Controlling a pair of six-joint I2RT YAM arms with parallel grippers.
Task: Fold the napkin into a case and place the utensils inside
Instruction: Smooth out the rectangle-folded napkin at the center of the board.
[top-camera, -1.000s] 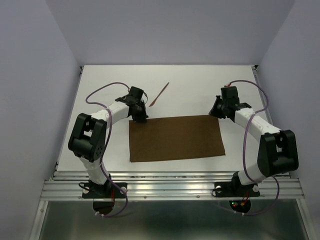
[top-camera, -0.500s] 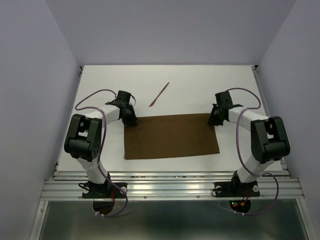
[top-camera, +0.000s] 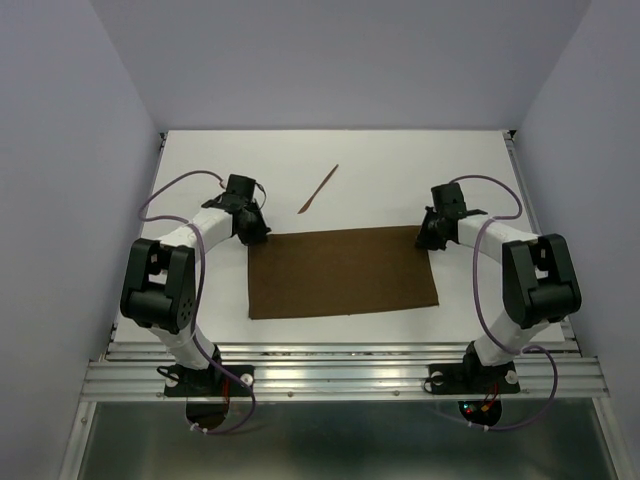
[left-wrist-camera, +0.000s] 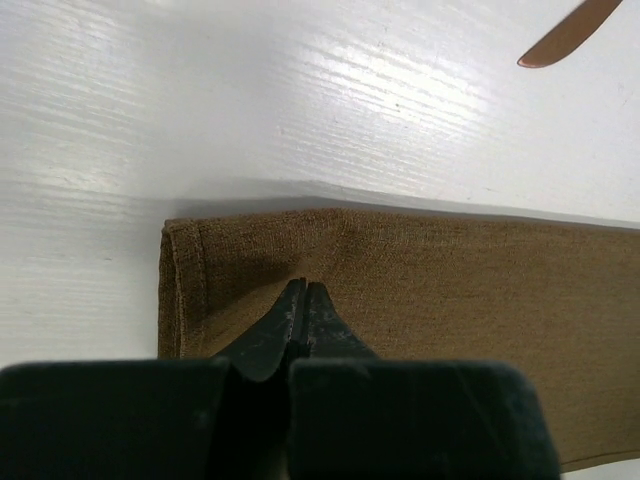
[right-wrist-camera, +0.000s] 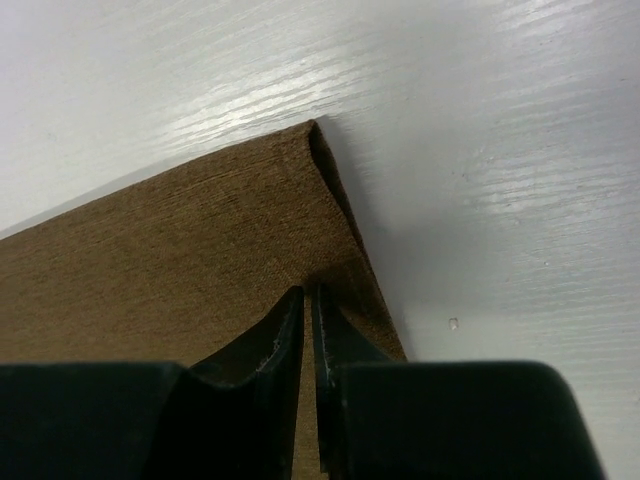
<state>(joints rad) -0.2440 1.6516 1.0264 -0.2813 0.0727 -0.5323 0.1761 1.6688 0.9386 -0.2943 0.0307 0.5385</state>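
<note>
Napkin (top-camera: 342, 272), far-left corner in left end effector (left-wrist-camera: 303, 290), far-right in right end effector (right-wrist-camera: 307, 292).

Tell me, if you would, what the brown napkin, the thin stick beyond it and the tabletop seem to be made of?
Napkin: woven fabric, matte; fine weave and a folded hem show. Stick: likely wood or plastic, smooth reddish-brown with slight sheen; too thin to tell. Tabletop: white painted or laminated board, semi-gloss, with streaky grain and glare.
</note>
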